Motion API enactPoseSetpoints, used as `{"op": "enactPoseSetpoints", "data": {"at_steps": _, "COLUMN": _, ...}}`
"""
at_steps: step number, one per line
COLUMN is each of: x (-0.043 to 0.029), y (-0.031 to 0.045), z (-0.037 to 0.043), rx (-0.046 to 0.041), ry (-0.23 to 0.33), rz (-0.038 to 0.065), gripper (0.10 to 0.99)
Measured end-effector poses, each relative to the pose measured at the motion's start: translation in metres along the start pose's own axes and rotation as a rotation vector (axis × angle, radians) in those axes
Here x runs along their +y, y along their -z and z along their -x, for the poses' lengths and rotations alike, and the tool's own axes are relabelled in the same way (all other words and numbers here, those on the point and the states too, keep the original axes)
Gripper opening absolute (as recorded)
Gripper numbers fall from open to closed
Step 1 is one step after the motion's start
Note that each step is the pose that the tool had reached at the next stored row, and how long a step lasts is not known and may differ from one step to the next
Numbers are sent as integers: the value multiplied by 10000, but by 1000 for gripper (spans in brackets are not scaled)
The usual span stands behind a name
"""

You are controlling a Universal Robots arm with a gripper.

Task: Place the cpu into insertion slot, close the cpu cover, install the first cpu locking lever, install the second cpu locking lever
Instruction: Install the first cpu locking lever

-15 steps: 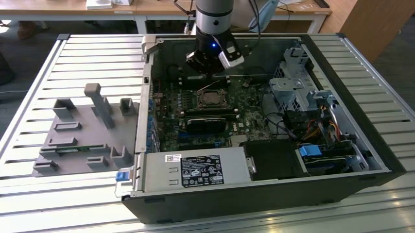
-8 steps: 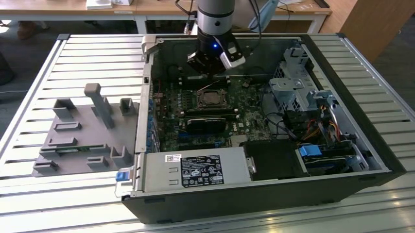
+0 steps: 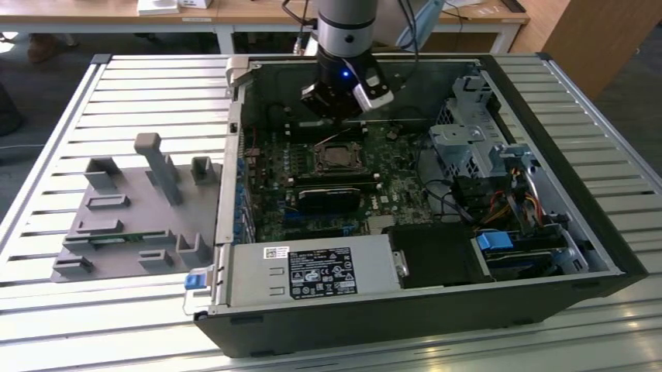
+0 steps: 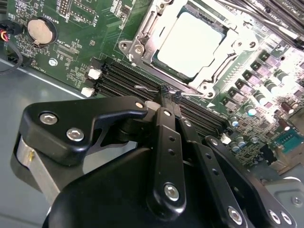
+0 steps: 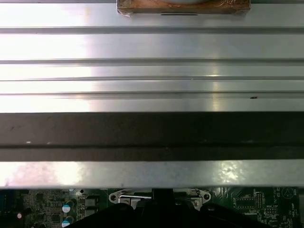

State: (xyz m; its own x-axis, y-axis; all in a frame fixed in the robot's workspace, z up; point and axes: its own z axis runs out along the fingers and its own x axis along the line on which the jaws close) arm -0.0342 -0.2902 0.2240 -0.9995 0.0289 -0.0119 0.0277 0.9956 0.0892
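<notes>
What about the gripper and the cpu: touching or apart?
Apart. The second wrist view shows the gripper ending at the wire locking lever, with the frame of the cpu cover between it and the cpu.

One open computer case (image 3: 414,325) stood on the one slatted surface (image 3: 155,85), along with one grey holder tray (image 3: 135,217) and one robot arm (image 3: 346,31) carrying one end effector (image 4: 169,91). Inside the case I counted one chip (image 4: 190,42), one socket (image 4: 142,38), one round coin battery (image 4: 40,29) and two small white plugs (image 4: 95,73).

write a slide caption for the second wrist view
Gripper fingers closed at a locking lever beside the seated cpu.
</notes>
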Motion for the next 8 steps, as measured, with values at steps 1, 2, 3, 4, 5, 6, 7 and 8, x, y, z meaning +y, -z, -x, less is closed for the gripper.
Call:
{"op": "enactPoseSetpoints", "data": {"at_steps": 1, "x": 1, "y": -3, "z": 7, "rx": 0, "ry": -1, "rz": 0, "gripper": 106}}
{"op": "enactPoseSetpoints", "data": {"at_steps": 2, "x": 1, "y": -5, "z": 16, "rx": 0, "ry": 0, "rz": 0, "gripper": 106}}
{"op": "enactPoseSetpoints", "data": {"at_steps": 3, "x": 2, "y": -8, "z": 25, "rx": -1, "ry": 0, "rz": 1, "gripper": 106}}
{"op": "enactPoseSetpoints", "data": {"at_steps": 4, "x": 2, "y": -10, "z": 35, "rx": -1, "ry": 0, "rz": 2, "gripper": 106}}
{"op": "enactPoseSetpoints", "data": {"at_steps": 5, "x": 3, "y": -12, "z": 43, "rx": 0, "ry": 0, "rz": 1, "gripper": 106}}
{"op": "enactPoseSetpoints", "data": {"at_steps": 6, "x": 4, "y": -15, "z": 49, "rx": 0, "ry": -1, "rz": -1, "gripper": 106}}
{"op": "enactPoseSetpoints", "data": {"at_steps": 7, "x": 4, "y": -18, "z": 56, "rx": 1, "ry": 0, "rz": -2, "gripper": 106}}
{"op": "enactPoseSetpoints", "data": {"at_steps": 8, "x": 5, "y": -22, "z": 62, "rx": 0, "ry": 0, "rz": -1, "gripper": 106}}
